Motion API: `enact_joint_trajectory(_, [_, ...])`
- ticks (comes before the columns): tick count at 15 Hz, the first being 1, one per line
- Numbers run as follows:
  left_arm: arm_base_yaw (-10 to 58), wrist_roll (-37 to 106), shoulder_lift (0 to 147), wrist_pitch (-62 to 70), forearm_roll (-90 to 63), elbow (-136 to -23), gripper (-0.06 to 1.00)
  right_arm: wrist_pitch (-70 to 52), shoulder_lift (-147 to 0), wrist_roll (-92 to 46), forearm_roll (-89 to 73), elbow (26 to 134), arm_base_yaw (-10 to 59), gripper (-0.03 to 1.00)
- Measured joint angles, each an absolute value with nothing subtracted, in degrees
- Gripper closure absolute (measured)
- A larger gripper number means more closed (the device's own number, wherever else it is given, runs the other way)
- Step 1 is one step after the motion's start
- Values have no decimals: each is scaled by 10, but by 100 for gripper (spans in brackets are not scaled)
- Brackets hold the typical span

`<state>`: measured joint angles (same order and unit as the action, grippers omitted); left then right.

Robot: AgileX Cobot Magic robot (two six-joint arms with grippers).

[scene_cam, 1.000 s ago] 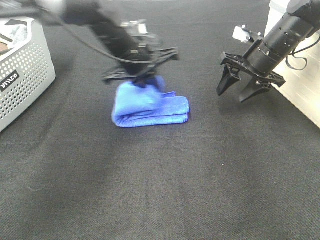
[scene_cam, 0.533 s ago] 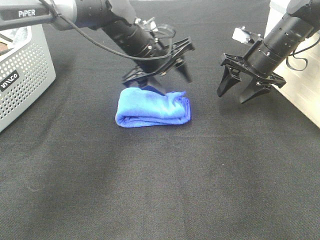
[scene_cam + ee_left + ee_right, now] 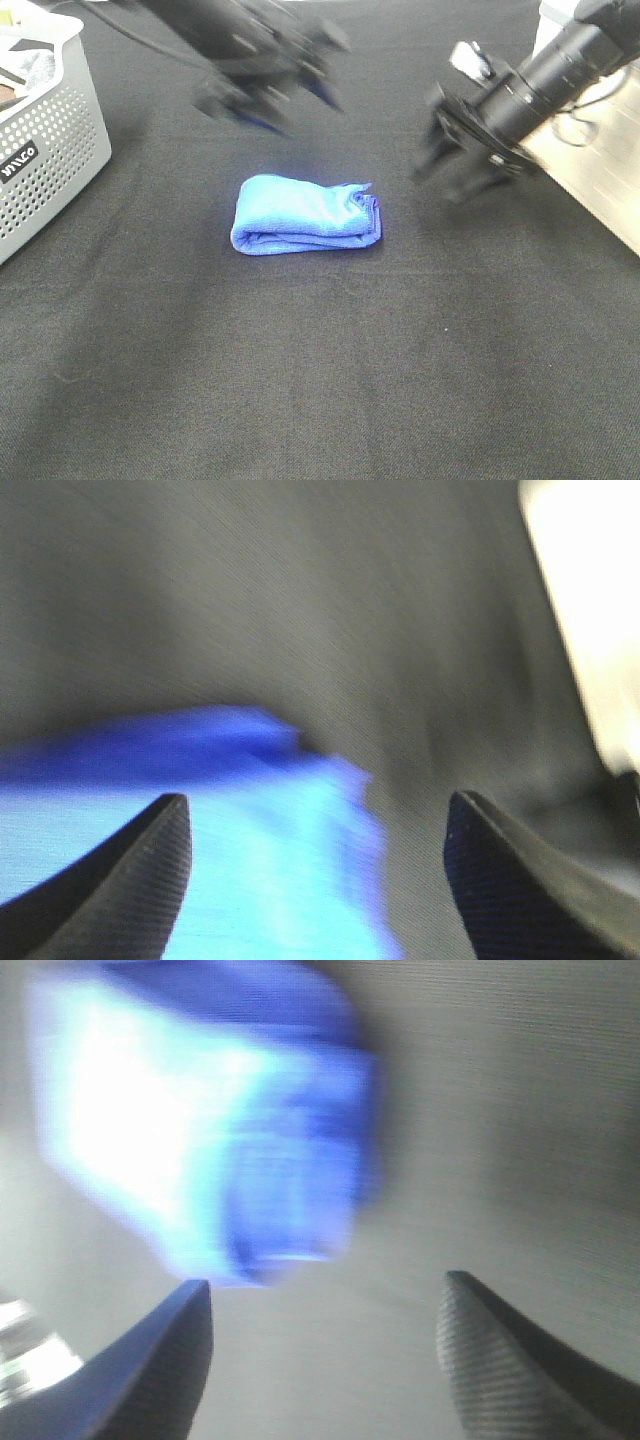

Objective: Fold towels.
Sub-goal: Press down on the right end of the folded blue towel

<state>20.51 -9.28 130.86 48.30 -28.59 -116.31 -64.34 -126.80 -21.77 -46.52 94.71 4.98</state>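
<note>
So the towel [image 3: 305, 213] sits folded in a chunky little bundle on the black table [image 3: 320, 390], about mid-way across and well apart from the basket [image 3: 60, 140] on the left. Nothing is touching it. The left gripper [image 3: 270, 92] hangs above and behind it, super blurry from overhead, but its wrist view shows the fingers [image 3: 130, 880] spread wide with nothing between them. The right gripper [image 3: 447, 178] is off to the right side, also spread wide and empty. What I'd worry about is the end of the bundle facing the right arm. It looks rumpled, with a corner poking out past the layers, and since nothing pins the fold, that end could probably loosen or flop open if a gripper knocks it. If either claw goes back in to tidy it, I reckon the ribbed pads could snag the microfibre and peel up only the top layer, undoing the fold instead of fixing it. A low pass could also drag the whole bundle across the table. And if both arms go for that same end, they might bump each other.
</note>
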Motion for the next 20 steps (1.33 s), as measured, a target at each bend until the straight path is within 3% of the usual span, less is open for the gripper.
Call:
enact_joint_trajectory(7, [153, -93, 1307, 533, -266, -1163, 26, -563, -1283, -273, -601, 948, 186, 36])
enact_joint_trajectory(15, [152, -93, 1307, 547, -258, -1163, 26, -503, -1343, -264, -612, 949, 164, 36])
enact_joint_trajectory(20, [152, -93, 1307, 547, -257, -1163, 26, -508, -1344, -230, -512, 950, 119, 36])
